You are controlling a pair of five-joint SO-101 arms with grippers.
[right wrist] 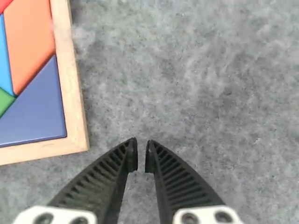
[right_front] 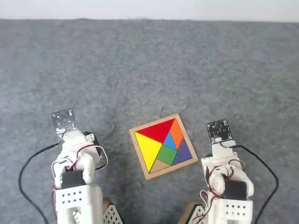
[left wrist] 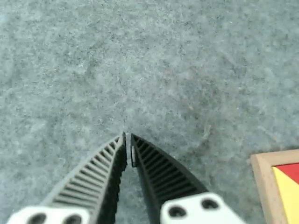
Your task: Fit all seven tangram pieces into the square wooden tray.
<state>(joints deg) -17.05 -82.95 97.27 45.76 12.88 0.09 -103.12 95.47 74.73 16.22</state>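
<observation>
Two pincers, both shut to a sliver w/ nothing held. The left gripper [left wrist: 127, 136] has its tips over bare grey mat [right_front: 140, 65], near a corner of the square wooden tray [right_front: 153, 123]. The right gripper [right wrist: 141, 142] has its tips just beside another tray corner, not touching.

The tray lies turned at an angle on the mat, btwn the two arms. Lying flat inside it, edge to edge:
- red triangle [right_front: 158, 130]
- yellow triangle [right_front: 147, 148]
- orange piece [right_front: 176, 134]
- small blue triangle [right_front: 170, 142]
- green square [right_front: 167, 154]
- purple triangle [right_front: 183, 152]

The tan patch [right_front: 161, 165] by the tray's near rim may be a piece or bare tray floor, can't tell
</observation>
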